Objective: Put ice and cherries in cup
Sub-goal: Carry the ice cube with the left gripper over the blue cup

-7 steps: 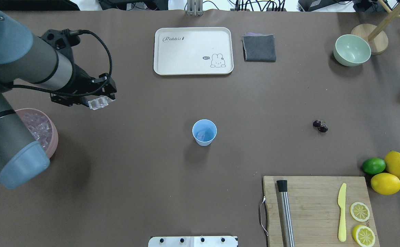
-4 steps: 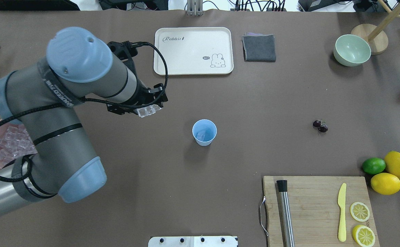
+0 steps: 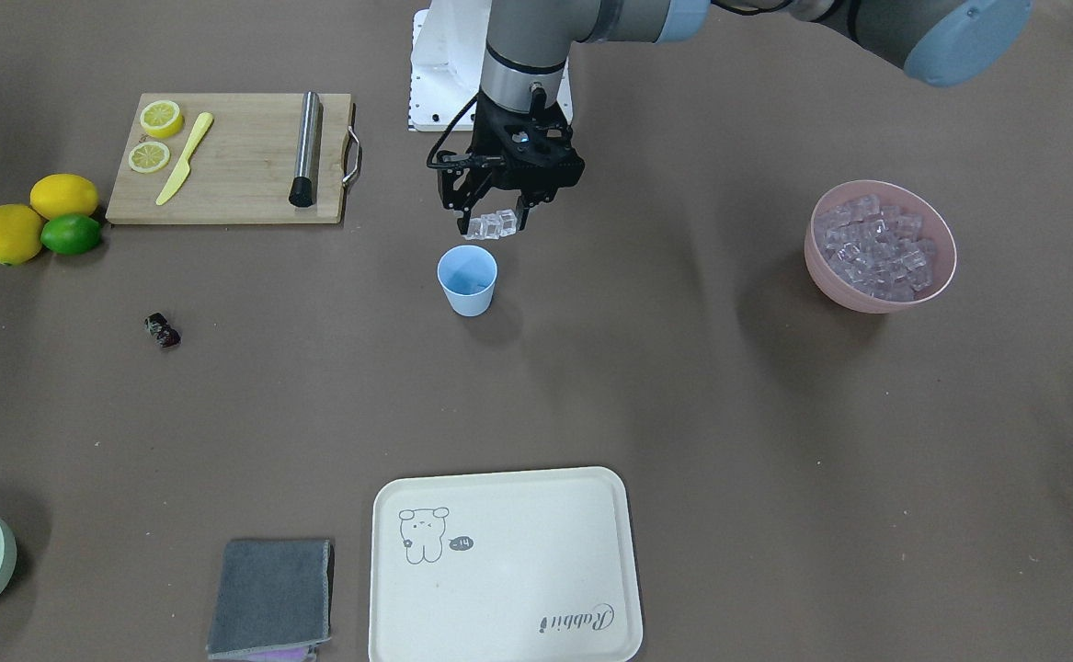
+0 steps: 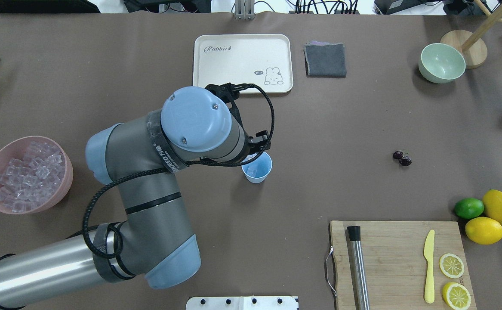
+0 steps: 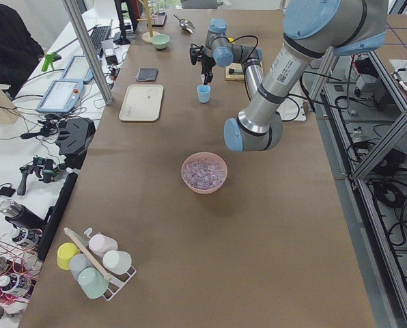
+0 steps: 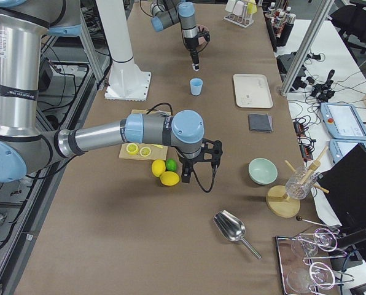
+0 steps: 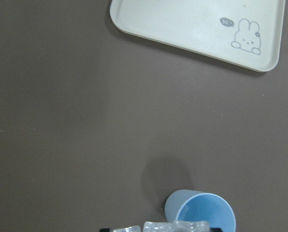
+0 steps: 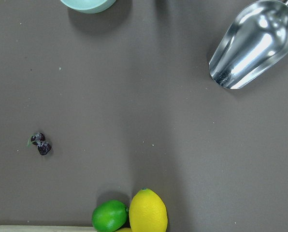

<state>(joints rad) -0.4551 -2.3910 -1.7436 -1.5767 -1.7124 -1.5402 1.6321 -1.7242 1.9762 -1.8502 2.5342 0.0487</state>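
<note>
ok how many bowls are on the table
2. The pink bowl, full of ice, is on the robot's left; the empty green bowl is at the far right. None seems hidden.

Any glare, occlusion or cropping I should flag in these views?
Right wrist view: strong glare on the metal scoop. Overhead view: the left arm covers part of the cup rim. Front-facing view: sharp, soft shadows; the ice in the left gripper reads clearly. Left wrist view: the ice is cropped at the bottom edge.
</note>
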